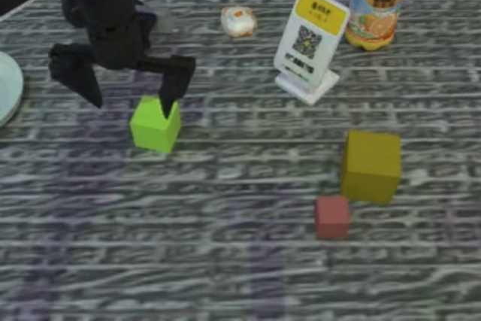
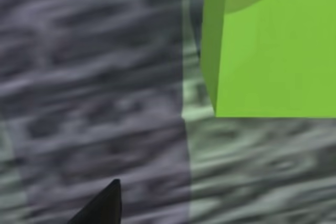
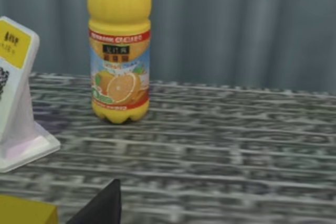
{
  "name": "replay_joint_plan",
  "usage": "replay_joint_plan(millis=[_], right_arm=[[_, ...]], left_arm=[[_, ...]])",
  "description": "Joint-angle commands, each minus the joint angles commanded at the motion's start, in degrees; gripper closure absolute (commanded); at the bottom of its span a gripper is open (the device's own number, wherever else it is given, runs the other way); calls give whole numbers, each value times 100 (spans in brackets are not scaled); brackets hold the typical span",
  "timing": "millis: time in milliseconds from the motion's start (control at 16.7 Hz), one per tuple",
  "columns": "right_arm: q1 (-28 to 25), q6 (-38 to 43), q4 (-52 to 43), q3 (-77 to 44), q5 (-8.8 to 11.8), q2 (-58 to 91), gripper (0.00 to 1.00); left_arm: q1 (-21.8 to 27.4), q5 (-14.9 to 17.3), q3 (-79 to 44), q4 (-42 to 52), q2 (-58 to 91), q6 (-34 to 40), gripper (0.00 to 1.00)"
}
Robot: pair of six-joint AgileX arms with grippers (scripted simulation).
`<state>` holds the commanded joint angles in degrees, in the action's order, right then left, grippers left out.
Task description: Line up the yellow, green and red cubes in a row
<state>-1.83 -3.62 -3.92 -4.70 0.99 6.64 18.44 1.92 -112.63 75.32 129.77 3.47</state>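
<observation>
While squinting at the top view, spotted the left gripper (image 1: 131,95) spread wide and holding nothing, low over the left part of the table (image 1: 240,276). Found one fingertip (image 1: 171,101) right over the green cube (image 1: 155,127), the other well off to the left. So not straddling the cube at all, just lopsided. Same story in the left wrist view: cube off at one edge, not between the fingers.

Saw the yellow cube (image 1: 370,165) well apart on the right, with the red cube (image 1: 331,216) just beside its near left corner, maybe touching. Couldn't find the right arm from above; judged it parked off the right side, facing the bottle (image 3: 119,51) and a sign (image 3: 16,98). Couldn't tell its grip state.

Worried about two things. Dropping straight down from there and jabbing that fingertip into the cube's top, tipping or skidding it. Or closing lopsided and knocking it away instead of pinching it. Would also watch for bumping red on arrival.
</observation>
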Motion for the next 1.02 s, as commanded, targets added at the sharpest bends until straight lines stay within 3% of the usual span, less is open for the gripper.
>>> replay_joint_plan(millis=[240,660,1020], right_arm=[[117,333,362,435,-91,-614,0],[125,362,392,470,-99,-664,0],[125,362,392,470,-99,-664,0]], left_arm=[[54,-148,-855,62,574,70,0],[28,-157,-892,37,603,69,0],[44,-161,-12,-1144,864,61,0]])
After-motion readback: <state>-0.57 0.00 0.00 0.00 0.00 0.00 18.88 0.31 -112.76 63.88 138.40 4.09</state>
